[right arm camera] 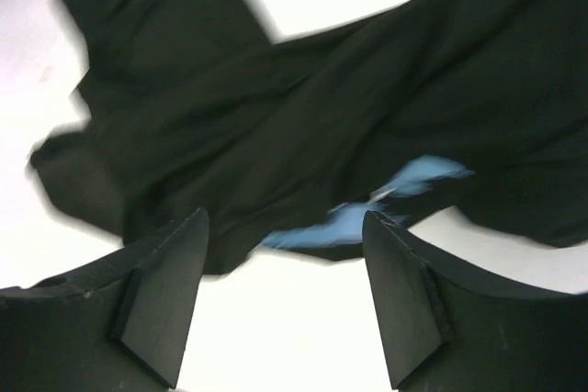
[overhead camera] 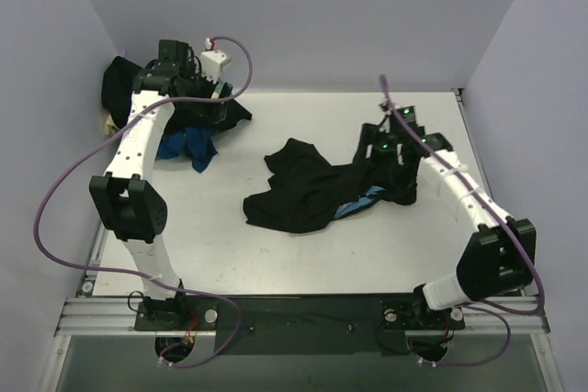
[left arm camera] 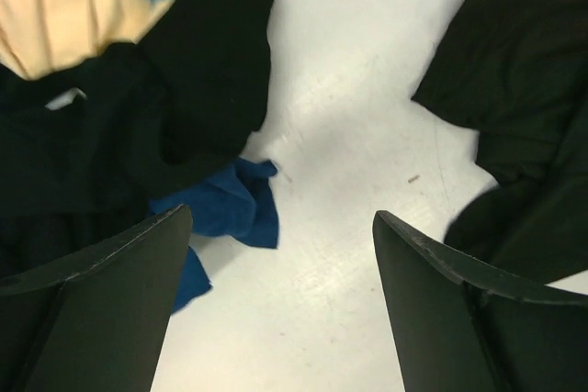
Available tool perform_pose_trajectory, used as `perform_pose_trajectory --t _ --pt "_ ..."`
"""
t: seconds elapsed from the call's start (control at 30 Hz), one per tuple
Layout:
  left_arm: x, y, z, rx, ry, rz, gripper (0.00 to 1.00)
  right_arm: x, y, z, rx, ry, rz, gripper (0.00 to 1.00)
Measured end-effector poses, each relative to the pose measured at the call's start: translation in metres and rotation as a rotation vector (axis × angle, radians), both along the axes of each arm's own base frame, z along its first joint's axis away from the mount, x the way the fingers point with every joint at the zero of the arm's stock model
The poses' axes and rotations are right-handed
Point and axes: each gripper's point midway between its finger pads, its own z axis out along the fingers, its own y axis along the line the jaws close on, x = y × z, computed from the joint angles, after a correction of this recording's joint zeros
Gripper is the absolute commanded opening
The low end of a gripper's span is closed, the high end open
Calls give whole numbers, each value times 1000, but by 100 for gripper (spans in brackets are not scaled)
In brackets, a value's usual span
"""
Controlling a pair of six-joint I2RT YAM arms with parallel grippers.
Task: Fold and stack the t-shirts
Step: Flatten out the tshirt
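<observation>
My left tool [left arm camera: 280,300] gapes wide over the worktop [left arm camera: 349,89]; my right tool [right arm camera: 285,309] gapes wide above the centre-frame black t-shirt [right arm camera: 276,107].

Bright even light, soft shadows; right wrist view blurred, overexposed.

- Black t-shirt [overhead camera: 299,192]: unfolded and crumpled, lying low at centre of the top view, stretched toward the right.
- Light-blue print patch [overhead camera: 356,207]: at lower right edge of that shirt.
- Black heap [overhead camera: 119,84]: rumpled pile, upper left corner.
- Blue t-shirt [overhead camera: 190,147]: crumpled, touching the heap's lower edge.
- Cream t-shirt [left arm camera: 55,16]: upper left of left wrist view, partly under black cloth.
</observation>
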Motion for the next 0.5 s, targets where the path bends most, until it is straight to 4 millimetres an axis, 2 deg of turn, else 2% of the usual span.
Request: perform_pose_trajectory --t 0.07,0.17,0.2,0.27,0.37,0.43,0.5 --pt "-8 1 -22 -9 70 27 91 -39 61 2 34 10 147 56" --pt "-16 4 -43 -12 138 73 91 -73 101 -15 66 84 236 46" --pt "-17 4 -46 -12 147 78 91 -80 110 -24 72 122 252 46" --pt "-20 4 -56 -11 173 92 91 -87 122 -45 78 198 254 46" --pt "-25 1 -67 9 199 100 91 -96 123 -83 66 322 210 42" --pt "-30 -6 -75 25 215 88 91 -104 121 -102 59 388 189 38" --pt "-36 -16 -83 34 235 67 91 -106 122 -111 65 420 183 26"
